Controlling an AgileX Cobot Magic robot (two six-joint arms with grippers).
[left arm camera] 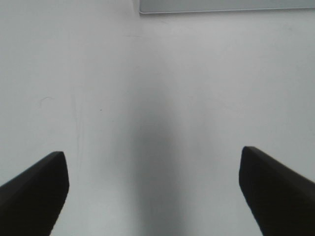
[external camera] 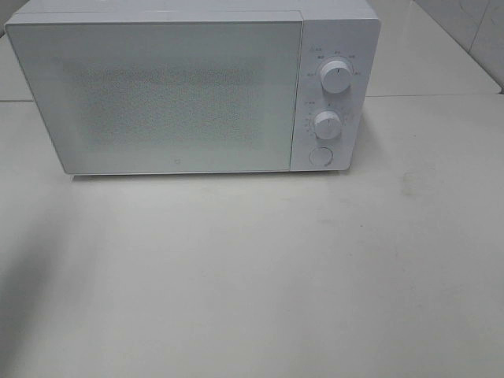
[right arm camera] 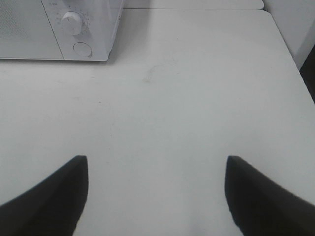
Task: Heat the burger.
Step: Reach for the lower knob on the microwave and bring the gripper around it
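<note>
The burger is out of view in every frame. A white microwave (external camera: pixel 189 87) stands at the back of the table with its door shut; its two dials (external camera: pixel 335 77) and a round button (external camera: pixel 320 156) are on its right side. My left gripper (left arm camera: pixel 153 169) is open over bare tabletop, with the microwave's lower edge (left arm camera: pixel 226 7) ahead of it. My right gripper (right arm camera: pixel 156 179) is open over bare tabletop too, with the microwave's control corner (right arm camera: pixel 81 29) ahead of it. Neither arm shows in the exterior high view.
The white table (external camera: pixel 260 276) stretches in front of the microwave. A faint smudge (external camera: pixel 411 179) marks the surface right of the microwave. The table's right edge (right arm camera: pixel 295 64) runs close to a wall in the right wrist view.
</note>
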